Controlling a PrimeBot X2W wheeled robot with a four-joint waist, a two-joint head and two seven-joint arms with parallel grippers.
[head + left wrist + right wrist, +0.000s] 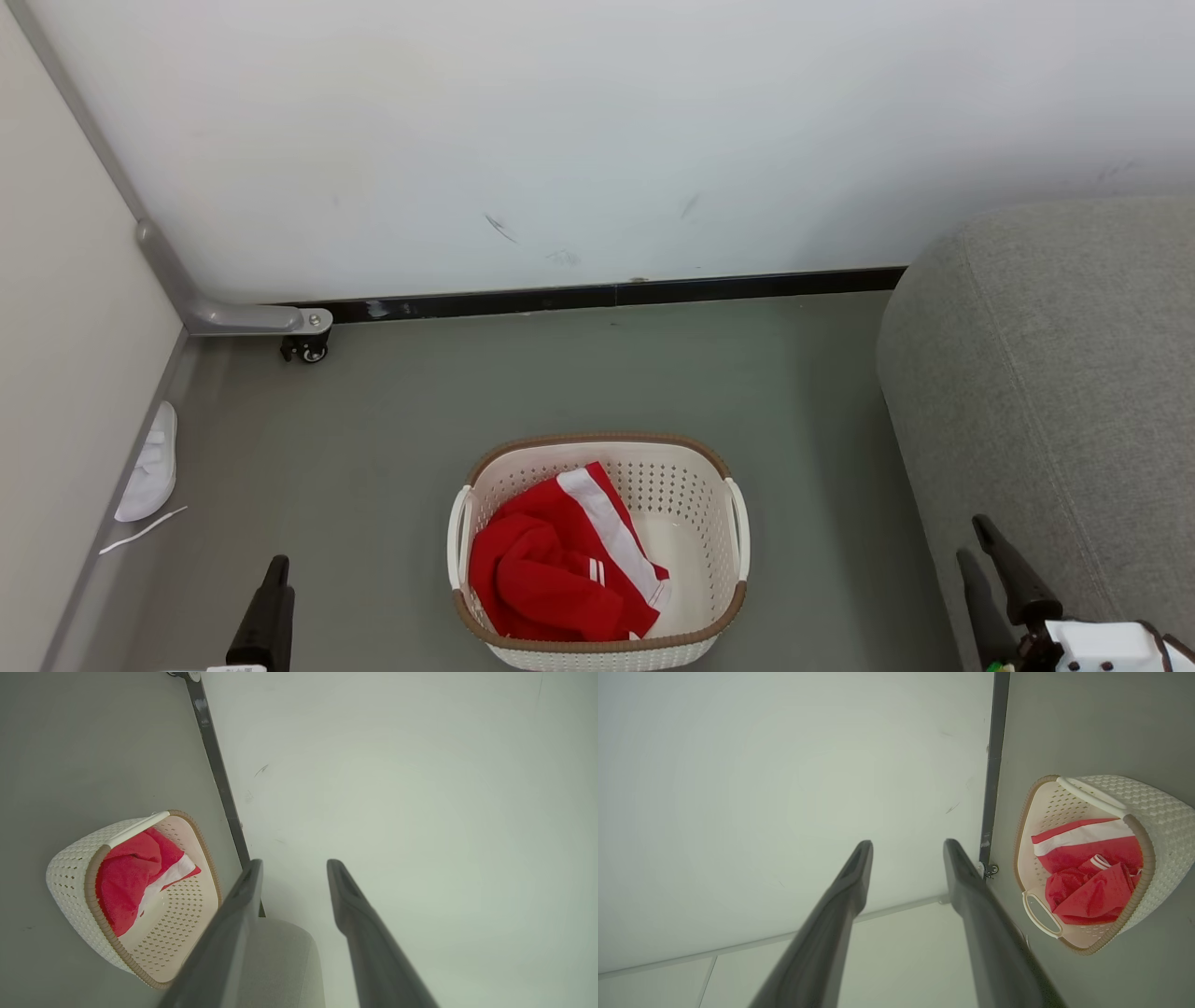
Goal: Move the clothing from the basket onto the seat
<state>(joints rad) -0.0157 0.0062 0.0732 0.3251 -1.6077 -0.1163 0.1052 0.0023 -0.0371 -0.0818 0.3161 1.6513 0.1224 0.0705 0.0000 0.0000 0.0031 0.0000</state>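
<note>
Left gripper (294,872) is hanging low on its own side with its two dark fingers standing moderately apart and gripping nothing. The right gripper (908,851) is doing the same on the other side, just beside the seat (1055,373). Between them, a little further out, the basket (597,437) is sitting upright on the floor (392,420), and the clothing (551,569) is lying bunched inside it, towards its left half.

Several things are threatening to go wrong from here. The red pieces are lying tangled, so a pinch on one could be dragging the other halfway out and dropping it on the floor short of the seat. A shallow bite on a single fold could be slipping free during the carry. Fingers pushing too deep could be snagging the perforated wall and lifting or tipping the light basket.

Counting outward:
- two grippers
- one basket
- two garments, I am judging (one broad white band, one thin double stripe)
- one seat
- one white slipper (149,467) lying by the left wall
- one caster (306,350) sitting at the far wall (560,121)
</note>
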